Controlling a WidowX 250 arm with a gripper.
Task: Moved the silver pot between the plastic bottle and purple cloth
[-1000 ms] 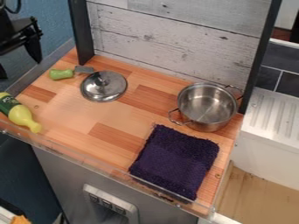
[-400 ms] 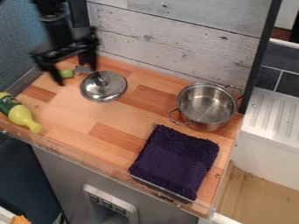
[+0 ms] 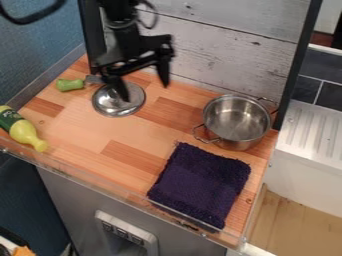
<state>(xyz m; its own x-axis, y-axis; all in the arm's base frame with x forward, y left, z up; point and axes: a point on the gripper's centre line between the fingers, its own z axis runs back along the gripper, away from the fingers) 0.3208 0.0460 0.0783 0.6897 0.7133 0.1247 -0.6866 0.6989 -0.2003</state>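
Lighting: moderately bright, diffuse.
Glare noted inside the silver pot [image 3: 235,120] and on the metal lid [image 3: 135,100], left of the pot; faint pale sheen on the wood counter [image 3: 80,132], farther left of the pot. Dim area below the counter, lower left of the pot.

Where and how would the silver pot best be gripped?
Probably by its rim, on the side facing the bottle. The pot stands upright and uncovered, so the hand could come straight down, one finger inside the thin wall and one outside. That stretch lies beside one of the two side handles, so the fingers should keep clear of it.
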